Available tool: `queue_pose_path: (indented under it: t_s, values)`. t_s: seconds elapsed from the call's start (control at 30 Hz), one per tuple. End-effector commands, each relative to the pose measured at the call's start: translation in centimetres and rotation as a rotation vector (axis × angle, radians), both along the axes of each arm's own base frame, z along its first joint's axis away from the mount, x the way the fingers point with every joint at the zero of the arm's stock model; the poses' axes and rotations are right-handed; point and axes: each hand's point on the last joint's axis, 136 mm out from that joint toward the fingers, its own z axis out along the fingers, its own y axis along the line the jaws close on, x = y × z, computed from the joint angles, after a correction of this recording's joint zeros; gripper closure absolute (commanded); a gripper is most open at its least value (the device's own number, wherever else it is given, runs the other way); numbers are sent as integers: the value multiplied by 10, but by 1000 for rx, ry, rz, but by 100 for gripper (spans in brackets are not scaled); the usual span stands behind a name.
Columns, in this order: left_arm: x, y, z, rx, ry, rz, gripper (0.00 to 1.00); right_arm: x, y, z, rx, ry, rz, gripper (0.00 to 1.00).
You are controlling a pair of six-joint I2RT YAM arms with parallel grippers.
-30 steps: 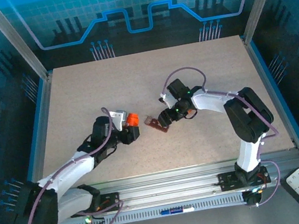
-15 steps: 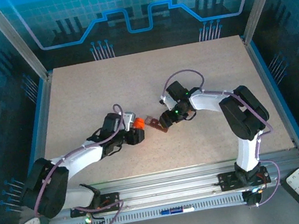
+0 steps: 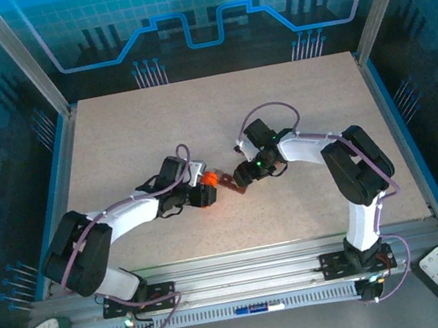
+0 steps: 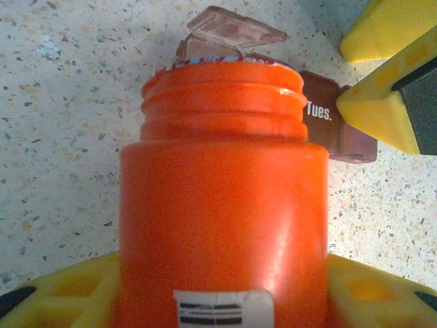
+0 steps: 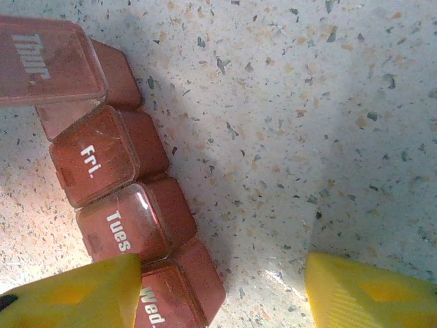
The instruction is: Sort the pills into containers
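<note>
Top external view puts the containers [image 3: 229, 182] near the middle of the table [image 3: 294, 108], just at 9 o'clock of the right pincer [image 3: 242, 178] and at 3 o'clock of the orange bottle [image 3: 209, 185]. The left pincer [image 3: 200, 193] clamps the bottle, whose mouth sits next to the strip. Right wrist view has the right pincer spread wide, gripping nothing; the strip runs from 10 to 7 o'clock with its "Thur" lid [image 5: 48, 61] raised, and one yellow finger [image 5: 75, 294] overlaps the "Tues" and "Wed" cells, contact unclear.
</note>
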Motion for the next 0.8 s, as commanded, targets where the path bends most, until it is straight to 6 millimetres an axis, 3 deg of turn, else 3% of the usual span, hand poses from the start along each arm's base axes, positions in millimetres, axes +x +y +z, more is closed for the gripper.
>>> queue_pose_path:
  t_s: [0.0,0.77]
  values:
    - [-1,-7,5,4,19,-46,100,-21,-11,-32,-83,79,-6,36]
    - [4,-6,2,140,163,-108,100,-24,-11,-37,-97,97,-11,37]
